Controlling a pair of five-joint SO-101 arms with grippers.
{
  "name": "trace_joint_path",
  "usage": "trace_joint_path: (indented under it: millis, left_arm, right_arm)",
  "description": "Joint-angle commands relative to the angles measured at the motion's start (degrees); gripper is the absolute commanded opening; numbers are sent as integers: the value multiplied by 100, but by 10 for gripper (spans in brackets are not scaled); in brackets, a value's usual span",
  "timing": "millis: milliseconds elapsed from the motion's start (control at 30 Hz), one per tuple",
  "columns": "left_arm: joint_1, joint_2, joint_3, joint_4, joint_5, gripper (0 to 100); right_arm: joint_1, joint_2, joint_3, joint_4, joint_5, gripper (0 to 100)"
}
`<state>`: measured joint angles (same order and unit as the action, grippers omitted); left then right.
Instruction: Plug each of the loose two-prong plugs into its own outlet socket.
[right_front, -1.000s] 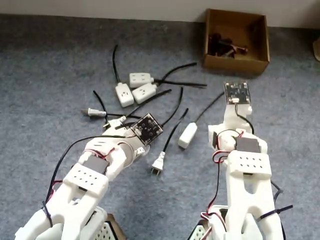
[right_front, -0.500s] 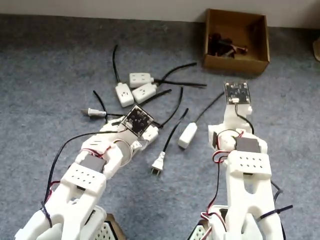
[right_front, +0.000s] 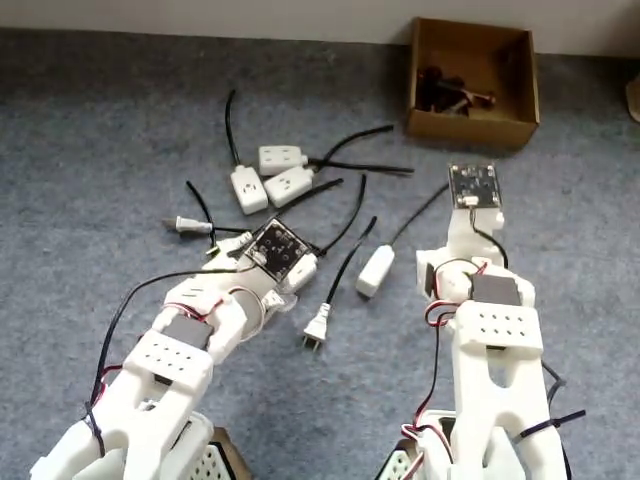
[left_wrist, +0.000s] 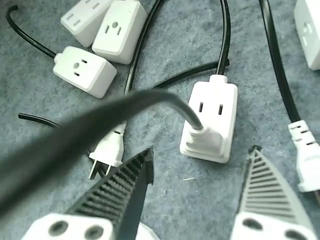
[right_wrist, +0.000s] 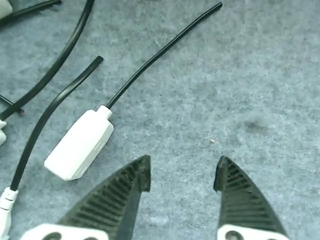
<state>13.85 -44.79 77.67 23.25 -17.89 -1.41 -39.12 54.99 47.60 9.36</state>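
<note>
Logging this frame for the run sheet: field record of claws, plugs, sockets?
left claw: open, above occupied socket, seated plug in it
right claw: open, over carpet near lone socket
loose plug A: beside left claw
loose plug B: between the arms
socket cluster: three, no plugs in

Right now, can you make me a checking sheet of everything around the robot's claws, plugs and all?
Surface: grey carpet, flat.
Job's things: three white plastic outlet blocks clustered; a fourth outlet block alone; a fifth outlet block seemingly with a white plug seated; loose white two-prong plugs, one near the fourth block, one beside the fifth, one farther out.
Clutter: brown cardboard box holding dark small parts.
Grippers: left gripper open above the fifth outlet block; right gripper open over bare carpet.
Cables: black cords lying loose, crossing.
Surroundings: pale wall behind the carpet.
</note>
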Motion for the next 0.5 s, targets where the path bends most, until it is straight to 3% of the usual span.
trace_joint_path:
  millis: [0, 233, 467]
  left_arm:
    - [163, 31, -66, -53, 53, 280]
    - [207, 110, -57, -88, 53, 281]
    - [171, 1569, -822, -79, 44, 277]
  right_arm:
    - [-31, -84, -57, -127, 9, 202]
    - [-31, -84, -57, -127, 141, 202]
    - [-31, -84, -57, -127, 141, 202]
